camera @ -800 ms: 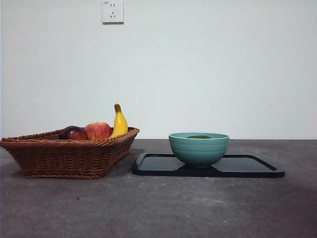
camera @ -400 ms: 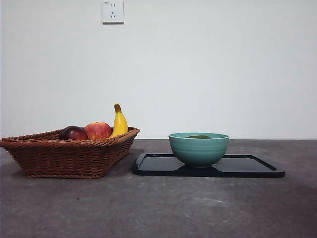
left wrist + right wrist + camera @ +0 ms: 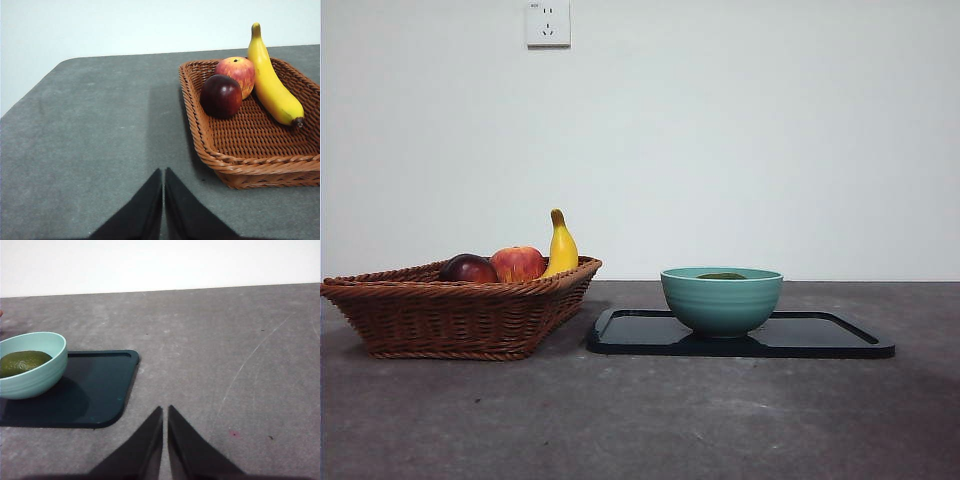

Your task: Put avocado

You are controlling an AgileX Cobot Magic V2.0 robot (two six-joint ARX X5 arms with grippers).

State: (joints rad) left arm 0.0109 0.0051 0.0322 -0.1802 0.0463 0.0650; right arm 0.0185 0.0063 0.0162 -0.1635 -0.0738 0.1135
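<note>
Both arms wait back from the work, each held above the grey table with its claw aimed forward and down at the bare surface. The left gripper has its 2 black jaws pressed together, tips meeting, holding nothing; it hangs over open table just beside the near corner of the wicker basket. The right gripper is likewise pinched to a point and empty, hovering over the table near the corner of the black tray.

The avocado lies inside the teal bowl, which stands on the tray. From the right claw it sits well apart, off across the tray toward the basket side. In the front view only the dark green top of the fruit shows above the bowl's rim.

The basket holds 1 banana, 1 red apple and 1 dark red-purple fruit, the 2 round fruits touching.
</note>
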